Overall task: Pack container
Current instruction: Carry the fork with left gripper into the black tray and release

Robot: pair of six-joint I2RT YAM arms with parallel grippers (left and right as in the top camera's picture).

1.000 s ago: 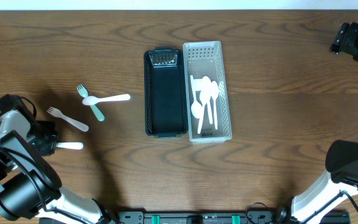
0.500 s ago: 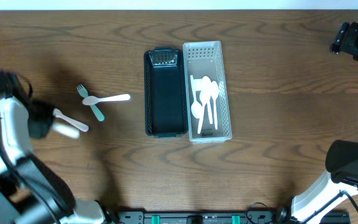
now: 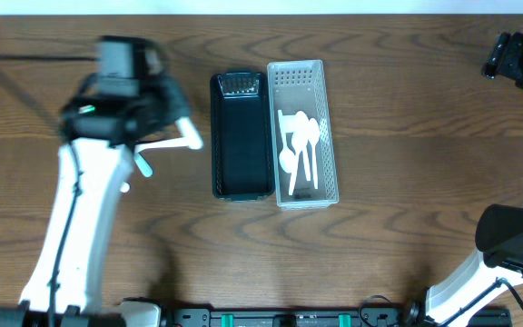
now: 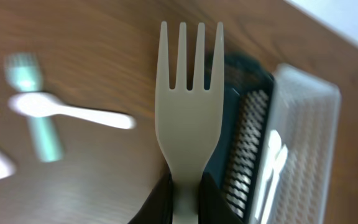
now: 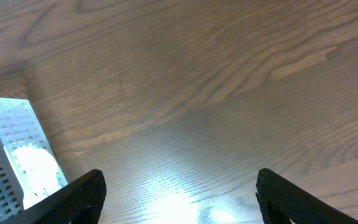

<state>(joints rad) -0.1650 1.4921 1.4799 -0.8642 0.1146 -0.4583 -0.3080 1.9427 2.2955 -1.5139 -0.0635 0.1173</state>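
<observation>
White fork (image 4: 189, 118) is sitting pinched by its handle in my left gripper (image 4: 185, 199), hovering just beside the black tray (image 3: 241, 136); I should be lowering it lengthwise (right gripper (image 5: 179, 175) is idling, spread wide).

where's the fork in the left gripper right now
Overhead view, left of centre: the fork sits clamped in the left gripper right beside the black tray's left wall, with the spoon and teal fork further left.

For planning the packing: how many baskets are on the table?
2. The dark basket is in the middle; the white basket, holding white cutlery, is directly on its right.
</observation>
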